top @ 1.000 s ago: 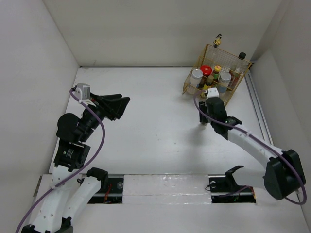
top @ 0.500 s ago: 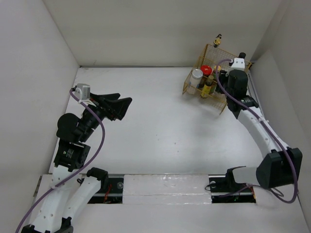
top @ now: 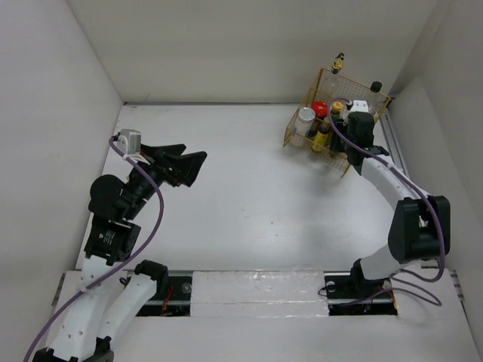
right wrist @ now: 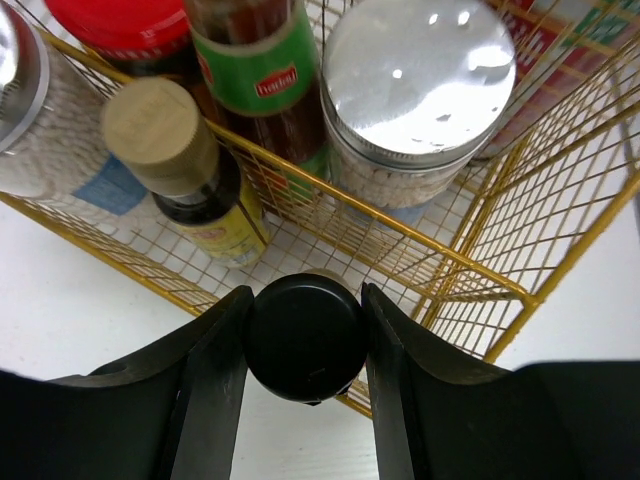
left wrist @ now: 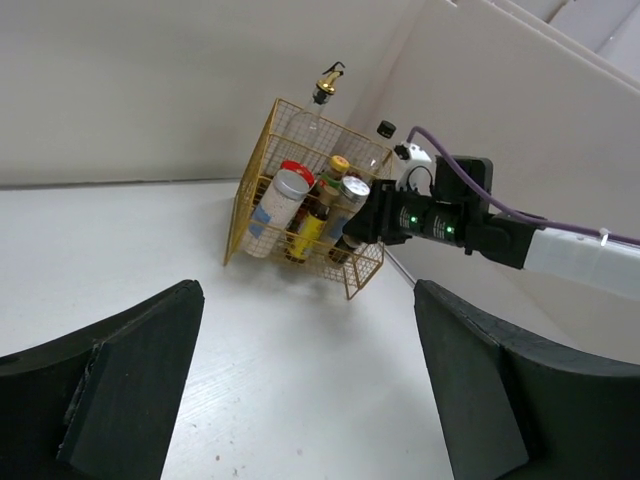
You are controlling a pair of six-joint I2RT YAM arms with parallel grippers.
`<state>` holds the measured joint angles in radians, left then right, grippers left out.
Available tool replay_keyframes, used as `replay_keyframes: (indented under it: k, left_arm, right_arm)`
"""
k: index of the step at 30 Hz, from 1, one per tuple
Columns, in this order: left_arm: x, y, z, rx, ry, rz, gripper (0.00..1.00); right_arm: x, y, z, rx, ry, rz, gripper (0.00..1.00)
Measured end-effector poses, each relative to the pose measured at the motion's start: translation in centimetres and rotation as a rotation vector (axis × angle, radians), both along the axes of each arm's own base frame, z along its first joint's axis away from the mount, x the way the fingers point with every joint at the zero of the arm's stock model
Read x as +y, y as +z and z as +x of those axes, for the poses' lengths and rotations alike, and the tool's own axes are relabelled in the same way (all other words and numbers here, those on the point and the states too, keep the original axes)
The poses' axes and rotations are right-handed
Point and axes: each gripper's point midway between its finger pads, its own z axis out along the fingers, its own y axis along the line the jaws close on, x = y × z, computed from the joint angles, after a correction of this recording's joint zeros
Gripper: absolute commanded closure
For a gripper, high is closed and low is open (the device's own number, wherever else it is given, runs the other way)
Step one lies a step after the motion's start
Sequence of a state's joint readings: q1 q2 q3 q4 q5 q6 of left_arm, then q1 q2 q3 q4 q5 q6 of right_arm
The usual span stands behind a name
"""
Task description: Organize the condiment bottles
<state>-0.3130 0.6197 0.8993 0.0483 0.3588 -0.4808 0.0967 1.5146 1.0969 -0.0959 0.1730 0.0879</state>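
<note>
Bottles (top: 305, 122): most stand in the basket (top: 293, 132), at your far right corner.
Right arm (top: 385, 177): stretched out to the basket's front.
Left gripper (left wrist: 310, 400): raised at your left, fingers wide apart.
Right gripper (right wrist: 305, 345): clamped on a black-capped bottle (right wrist: 305, 335) at the basket's rim.

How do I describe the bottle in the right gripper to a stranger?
Find the gold wire basket in the table's far right corner. At its front rim the right gripper is shut on a bottle with a round black cap. The neighbours inside show a tan cap, a red cap and a silver lid; none is held.
</note>
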Motion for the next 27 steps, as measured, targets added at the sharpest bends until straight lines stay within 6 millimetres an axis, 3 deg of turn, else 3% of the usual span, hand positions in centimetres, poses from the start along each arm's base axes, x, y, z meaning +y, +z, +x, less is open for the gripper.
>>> replay_keyframes:
  k: [6, 12, 13, 18, 20, 23, 27]
  left_arm:
    - [0.0, -0.1, 0.2, 0.005, 0.001, 0.002, 0.10]
    - [0.0, -0.2, 0.2, 0.006, 0.001, 0.002, 0.08]
    - [0.0, -0.2, 0.2, 0.007, 0.001, 0.002, 0.03]
    - [0.0, -0.2, 0.2, 0.008, 0.005, 0.001, 0.01]
    - [0.0, -0.2, 0.3, 0.009, 0.007, 0.001, 0.01]
    - [0.1, -0.4, 0.4, 0.017, 0.012, 0.003, 0.01]
    - [0.1, -0.5, 0.6, 0.023, 0.018, 0.004, 0.01]
  right_arm:
    - [0.0, -2.7, 0.2, 0.061, -0.001, 0.009, 0.47]
    - [0.0, -2.9, 0.1, 0.058, -0.007, 0.020, 0.29]
    - [0.0, -2.9, 0.2, 0.057, -0.007, 0.021, 0.24]
    - [0.0, -2.0, -0.3, 0.035, -0.009, 0.025, 0.18]
    - [0.0, -0.4, -0.8, -0.001, -0.009, 0.030, 0.13]
    - [0.0, 3.8, -1.9, -0.100, -0.007, 0.040, 0.04]
    - [1.2, 11.5, -4.9, -0.299, 0.034, 0.056, 0.01]
